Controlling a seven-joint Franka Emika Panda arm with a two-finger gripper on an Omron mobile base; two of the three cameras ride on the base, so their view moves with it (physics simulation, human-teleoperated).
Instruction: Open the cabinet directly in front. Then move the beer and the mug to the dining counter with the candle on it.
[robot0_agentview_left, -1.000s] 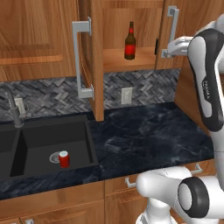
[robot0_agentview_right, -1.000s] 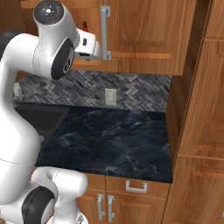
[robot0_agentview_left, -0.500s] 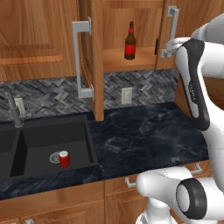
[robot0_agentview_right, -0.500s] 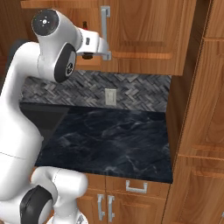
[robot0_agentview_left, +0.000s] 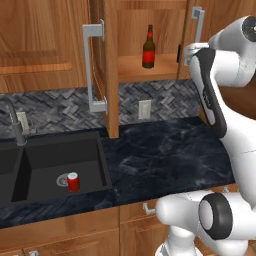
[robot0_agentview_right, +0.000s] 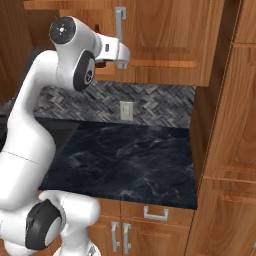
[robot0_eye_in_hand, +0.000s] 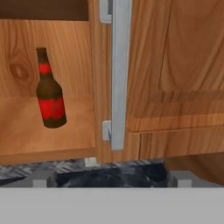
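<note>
The cabinet (robot0_agentview_left: 107, 70) has its left door swung out toward the robot, edge-on over the counter, so the shelf behind it is exposed; the right door (robot0_eye_in_hand: 175, 83) is closed, its bar handle (robot0_eye_in_hand: 119, 74) running straight up the middle of the hand view. The gripper (robot0_agentview_left: 186, 54) sits level with that handle, just in front of it, with its jaws spread wide and nothing between them — probably lined up to take the handle and pull the second door. The beer (robot0_agentview_left: 148, 47) stands upright on the shelf, left of the handle and well back from the edge. The mug may sit behind the closed door; I cannot tell. Below lie the black stone counter (robot0_agentview_left: 165, 150) with a wall outlet (robot0_agentview_left: 144, 109), the sink (robot0_agentview_left: 55, 162) holding a red can (robot0_agentview_left: 73, 182), and a tall wooden unit (robot0_agentview_right: 230, 110) close on the right, which crowds the door's swing.
</note>
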